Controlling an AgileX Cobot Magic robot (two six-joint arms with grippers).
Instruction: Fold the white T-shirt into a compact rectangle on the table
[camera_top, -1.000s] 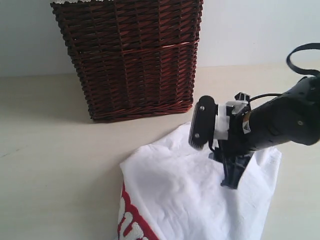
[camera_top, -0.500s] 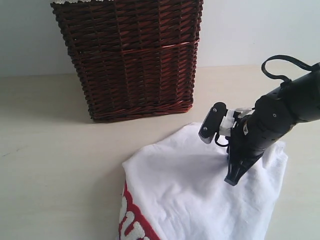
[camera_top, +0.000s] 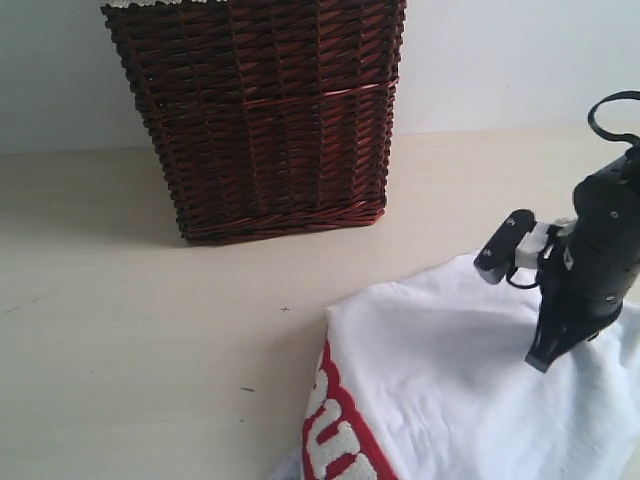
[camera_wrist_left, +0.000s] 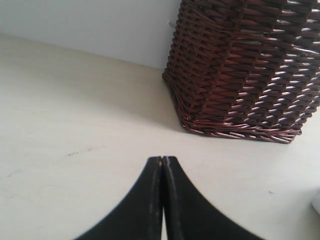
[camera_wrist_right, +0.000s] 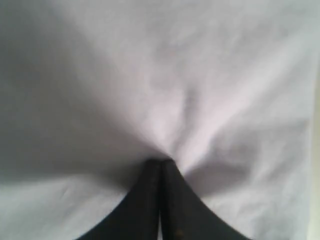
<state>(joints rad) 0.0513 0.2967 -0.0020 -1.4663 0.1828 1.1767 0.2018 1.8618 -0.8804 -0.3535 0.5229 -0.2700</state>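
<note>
Pale beige table (camera_top: 120, 300) runs back to a plain light wall (camera_top: 500, 60), with a dark wicker basket (camera_top: 265, 110) standing toward the back. The white T-shirt (camera_top: 450, 370) lies rumpled on the table in front of the basket and off to its right, apart from it, and spills past the lower and right edges of the exterior view. Fuzzy white letters (camera_top: 335, 440) outlined in red show along its near left edge. It is nowhere near a tidy rectangle.

The right hand (camera_top: 541, 360) points down onto the cloth, jaws pressed together. From its wrist camera the right hand (camera_wrist_right: 161, 167) has puckers in the fabric running straight to its tip, so I take it to be holding a small pinch of the shirt in the middle of a panel, not at an edge. The left hand (camera_wrist_left: 162, 165) is closed too, with nothing between its jaws, hovering over bare table with the basket beyond it.

That shirt looks light, limp and soft. I'd expect it to sag from any one point, drag in a bunch across the smooth top, and hold no crease by itself. A pinch in mid-panel will only gather it into a peak. For folding, better holds would be a hem corner or a shoulder seam, one for each hand, so the cloth stays flat between them. The lettered patch looks thicker and may bend less willingly than the plain cotton.
</note>
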